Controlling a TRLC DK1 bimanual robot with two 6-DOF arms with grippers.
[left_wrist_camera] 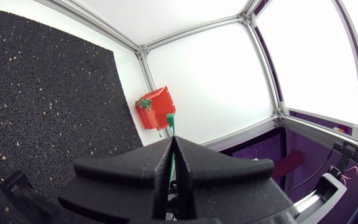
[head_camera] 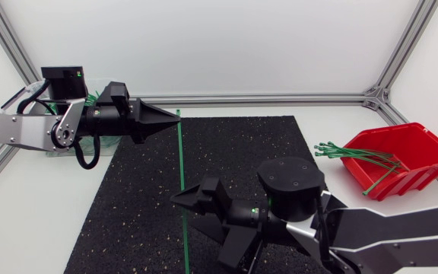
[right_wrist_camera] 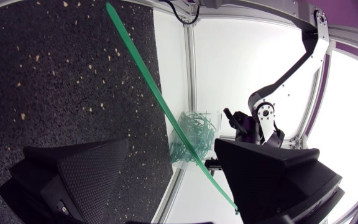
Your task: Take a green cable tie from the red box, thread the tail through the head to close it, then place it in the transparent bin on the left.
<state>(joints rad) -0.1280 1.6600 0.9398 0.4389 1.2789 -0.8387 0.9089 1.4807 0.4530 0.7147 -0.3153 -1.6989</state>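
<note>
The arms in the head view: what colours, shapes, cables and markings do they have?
Both the left arm and the right arm have silver-grey links with black joints. The left tool and the right tool are matte black, each with two broad wedge-shaped fingers. A black cable loops beside the left arm's joint, and small green lights show on the black housings.

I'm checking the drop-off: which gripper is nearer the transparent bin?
Left. The left gripper, shut on the green cable tie, sits just beside the transparent bin; the right gripper, open, is farther off over the black mat.
</note>
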